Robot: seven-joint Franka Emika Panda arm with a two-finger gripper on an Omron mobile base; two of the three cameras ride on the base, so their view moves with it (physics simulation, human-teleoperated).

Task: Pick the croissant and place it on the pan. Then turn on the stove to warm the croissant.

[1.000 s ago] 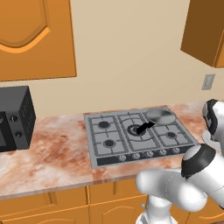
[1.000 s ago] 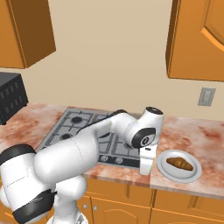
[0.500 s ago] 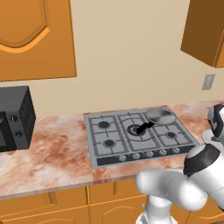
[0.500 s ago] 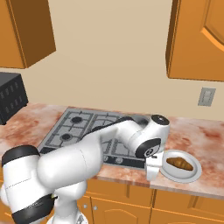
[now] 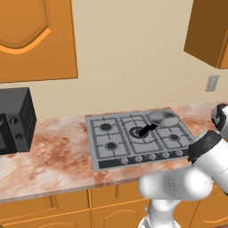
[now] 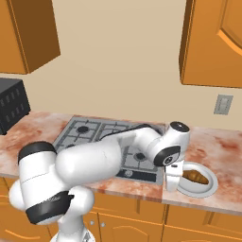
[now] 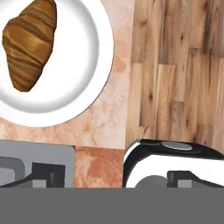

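The croissant (image 6: 196,177), brown and ridged, lies on a white plate (image 6: 208,189) at the right end of the counter. From the hand it shows at the upper left (image 7: 29,43) on the same plate (image 7: 89,65). My gripper (image 6: 171,185) hangs over the counter's front edge just left of the plate, apart from the croissant. It stands open (image 7: 116,178) with nothing between its fingers. The grey pan (image 5: 163,118) sits on the back right burner of the stove (image 5: 109,153), its black handle pointing to the centre burner.
A black microwave (image 5: 14,119) stands at the counter's left end. Orange wall cabinets (image 6: 215,42) hang above. A wall outlet (image 6: 222,104) is behind the plate. Past the counter edge the wooden floor (image 7: 179,70) lies below the hand.
The hand has swung to the right along the counter's front edge, from the stove's corner to right beside the plate. The jaws stayed open. Croissant and pan have not moved.
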